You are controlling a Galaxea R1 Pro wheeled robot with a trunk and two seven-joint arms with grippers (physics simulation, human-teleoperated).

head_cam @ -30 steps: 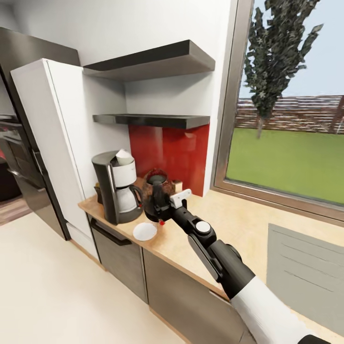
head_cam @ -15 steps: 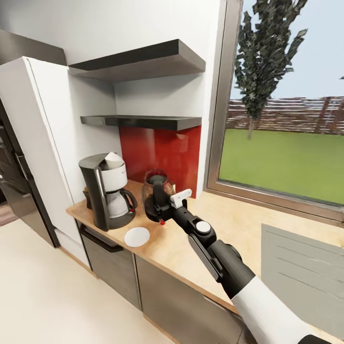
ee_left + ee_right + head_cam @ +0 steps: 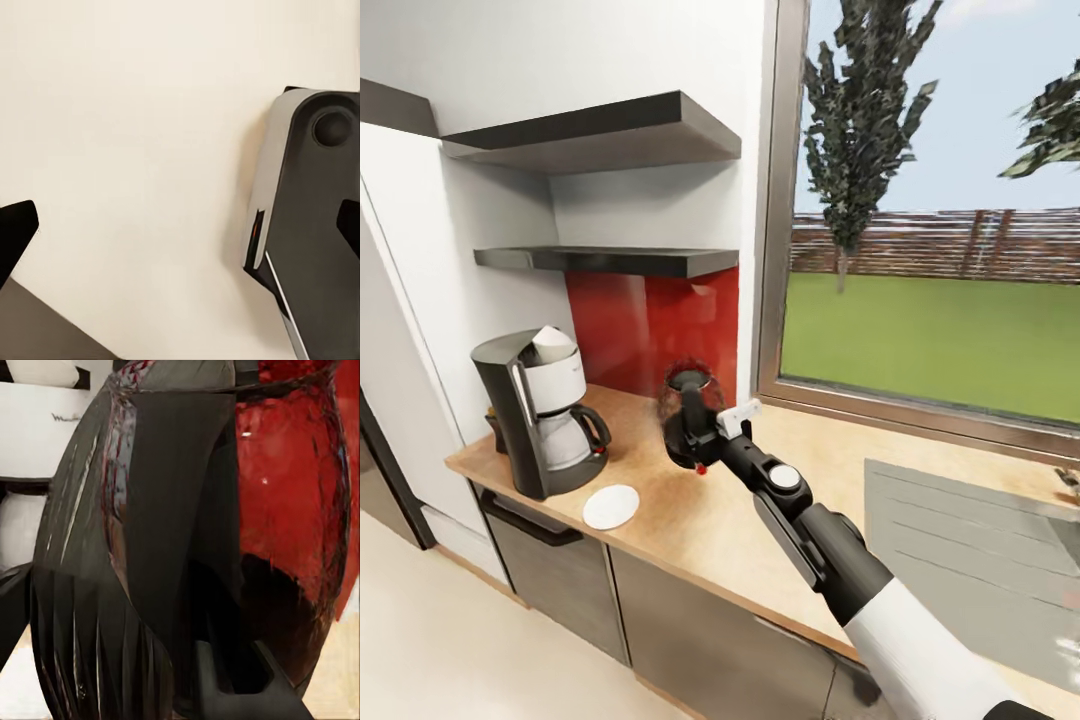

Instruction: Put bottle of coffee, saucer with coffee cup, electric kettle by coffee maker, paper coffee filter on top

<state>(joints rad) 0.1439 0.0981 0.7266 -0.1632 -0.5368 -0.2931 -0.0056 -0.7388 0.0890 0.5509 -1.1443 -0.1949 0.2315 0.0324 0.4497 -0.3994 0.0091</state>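
At the far left a white tall cabinet (image 3: 400,330) borders a wooden bench (image 3: 690,520) that runs rightward under two dark wall shelves (image 3: 600,135) and a red backsplash (image 3: 630,320). Pale floor (image 3: 450,650) lies in front, with grey cupboard fronts (image 3: 560,580) below the bench.

The coffee maker (image 3: 540,415) stands at the bench's left end, a white paper filter (image 3: 552,345) sitting on its top and its glass carafe in the base. Just in front and to its right lies the white saucer (image 3: 611,506), flat on the wood, with nothing on it.

Right of that, the electric kettle (image 3: 688,420) is upright near the backsplash, well apart from the coffee maker. The right gripper (image 3: 705,440) is at its handle side; in the right wrist view the kettle's dark translucent body (image 3: 180,547) fills the space between the fingers, which grip it.

Farther right a large window (image 3: 930,250) shows lawn and trees, and a grey sink drainer (image 3: 960,540) is set into the bench.

The left gripper (image 3: 180,225) hangs over the floor, fingers (image 3: 15,232) spread wide apart.
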